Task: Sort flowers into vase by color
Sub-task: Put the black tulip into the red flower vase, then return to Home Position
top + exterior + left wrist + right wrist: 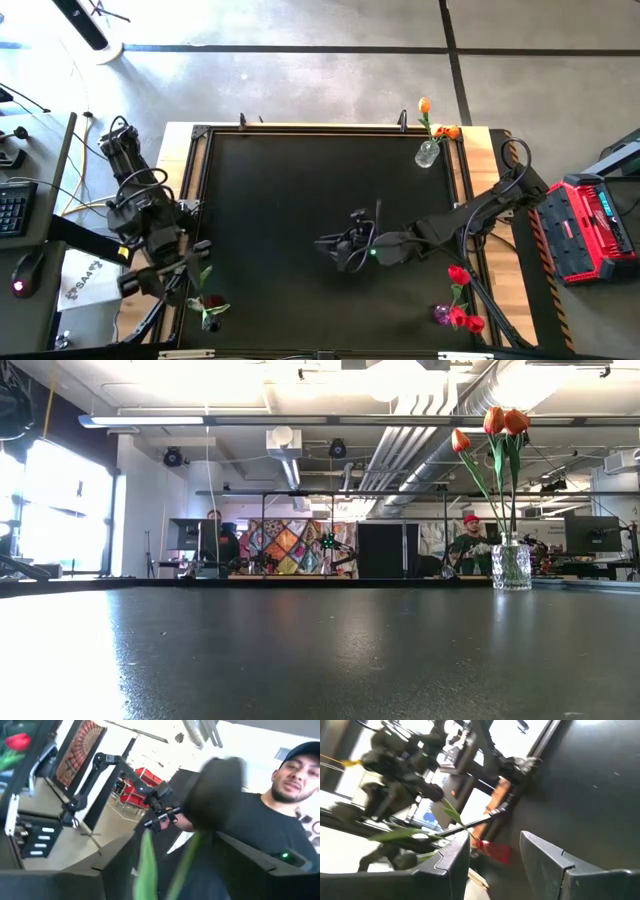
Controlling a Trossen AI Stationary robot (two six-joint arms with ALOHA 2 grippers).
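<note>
A black table [300, 200] fills the middle of the high view, with grey floor above it. At the upper right of the table a glass vase [428, 153] is seen holding orange flowers [446, 131]; in the low view the same vase [511, 566] stands at the right. Red flowers [458, 275] are gathered at the lower right edge. At the lower left edge a dark-headed flower [211, 303] is seen close to the left pincer [185, 262]; whether that pincer is spread or pinching cannot be told. The right pincer [330, 245] is placed over the table's middle, its fingers [451, 855] spread apart with nothing between them. A person [280, 815] is seen in the left wrist view.
</note>
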